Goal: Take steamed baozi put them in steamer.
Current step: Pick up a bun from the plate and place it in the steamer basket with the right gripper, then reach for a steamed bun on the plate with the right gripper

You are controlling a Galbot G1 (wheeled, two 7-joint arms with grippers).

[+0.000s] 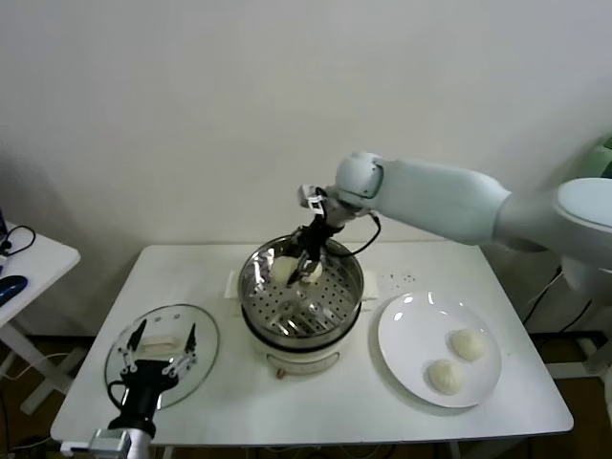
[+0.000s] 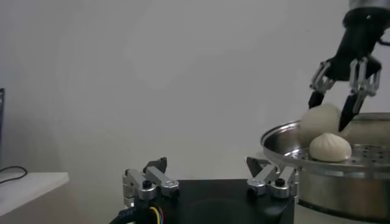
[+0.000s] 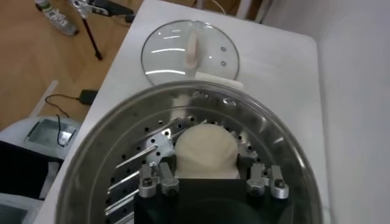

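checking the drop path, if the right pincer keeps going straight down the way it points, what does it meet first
The right pincer is shut on a baozi and points down into the steamer. That baozi would probably meet the perforated tray first; a second bun sits close beside, though depth is unclear.

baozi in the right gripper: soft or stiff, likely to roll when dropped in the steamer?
Probably soft: in the right wrist view the baozi looks pinched between the right gripper's fingers. Likely light, held over the steamer by fingertips alone. Its domed shape may roll slightly, though the rim should contain it.
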